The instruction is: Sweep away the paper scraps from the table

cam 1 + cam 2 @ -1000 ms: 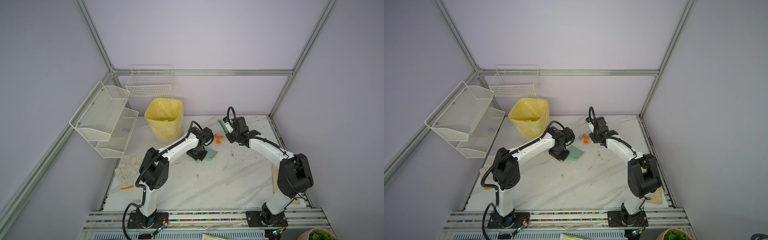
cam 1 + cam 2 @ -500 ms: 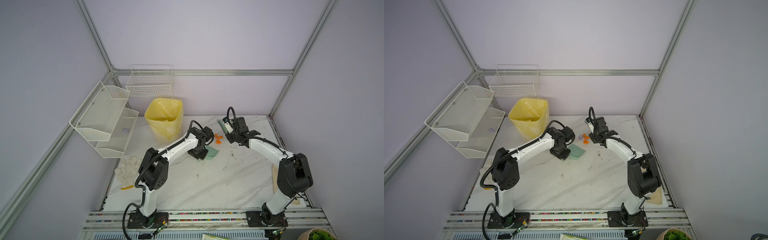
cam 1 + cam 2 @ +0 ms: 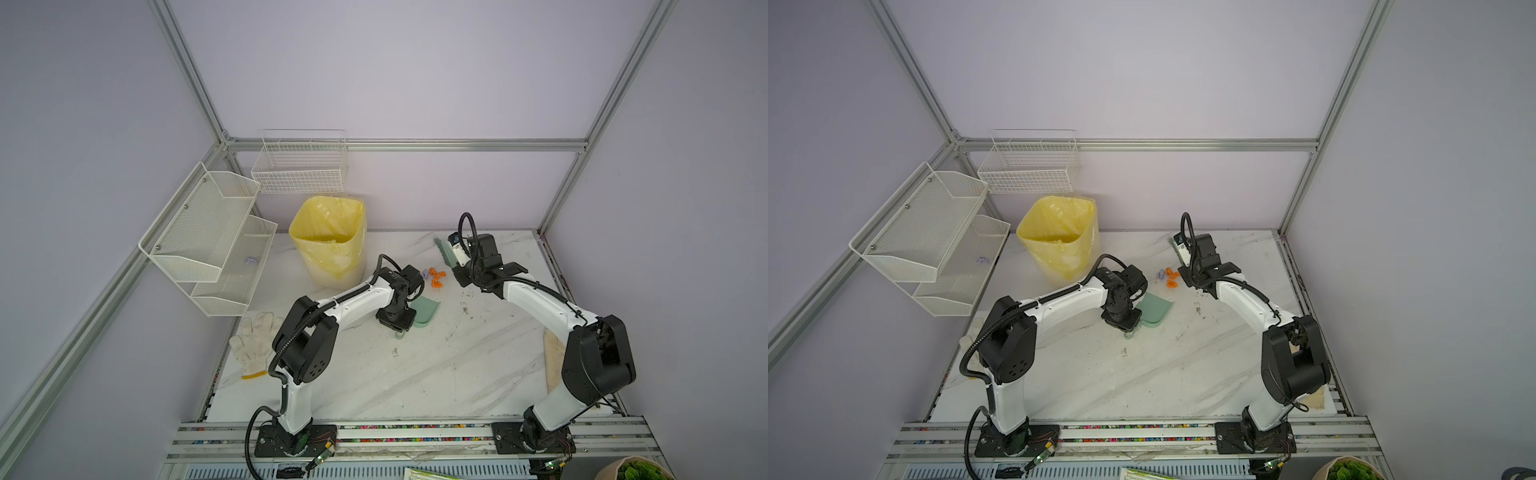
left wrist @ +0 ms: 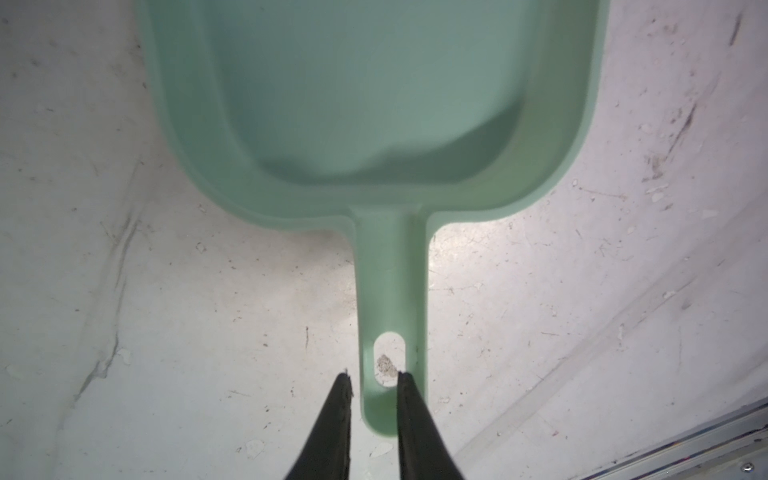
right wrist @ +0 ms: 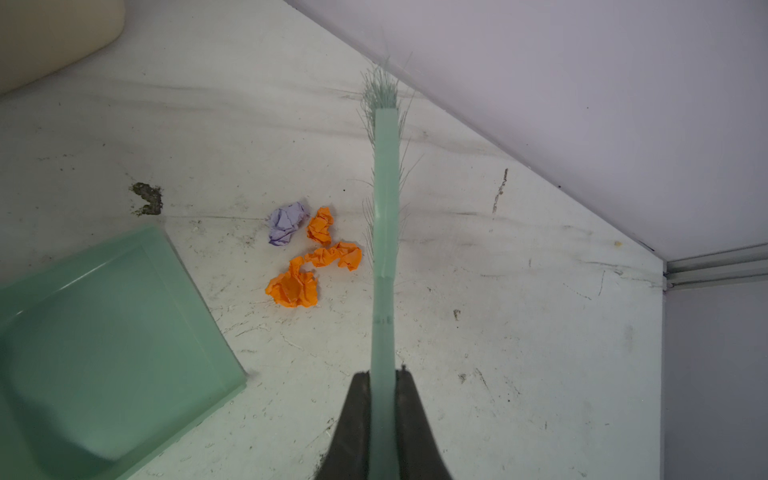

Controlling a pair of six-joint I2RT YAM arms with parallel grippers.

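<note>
brush (image 5: 384,208) lengthwise beside paper scraps (image 5: 324,255)

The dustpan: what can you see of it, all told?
The dustpan is pale green, smooth plastic by its look: a shallow tray with a raised rim, rounded rear corners, one flat open edge, and a straight handle with an oval hanging hole. It is empty and lies flat on the table. The left gripper is at the handle's end, jaws slightly parted; a grip cannot be confirmed. The scraps lie just off its open edge, not touching.
</note>
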